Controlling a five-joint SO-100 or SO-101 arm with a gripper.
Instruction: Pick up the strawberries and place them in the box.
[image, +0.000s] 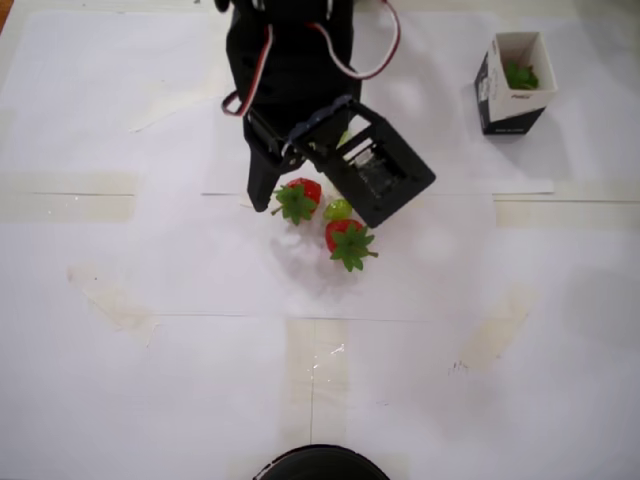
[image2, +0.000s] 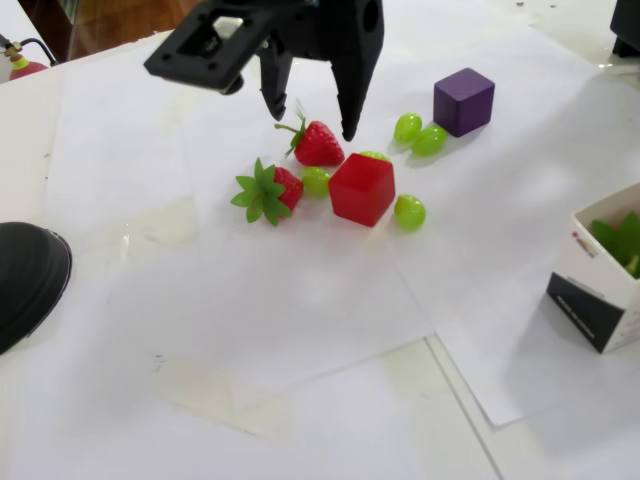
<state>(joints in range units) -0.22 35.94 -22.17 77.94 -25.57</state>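
Note:
Two strawberries lie on the white paper. One strawberry rests tipped on its side directly below my gripper, which hangs open just above it and holds nothing. The other strawberry lies a little nearer the table's front, leaves pointing outward. The box stands apart at the right edge of the fixed view, at the top right of the overhead view; green leaves show inside it.
A red cube sits right of the strawberries, with a green grape between them. More grapes and a purple cube lie further right. A black round object sits at the left edge.

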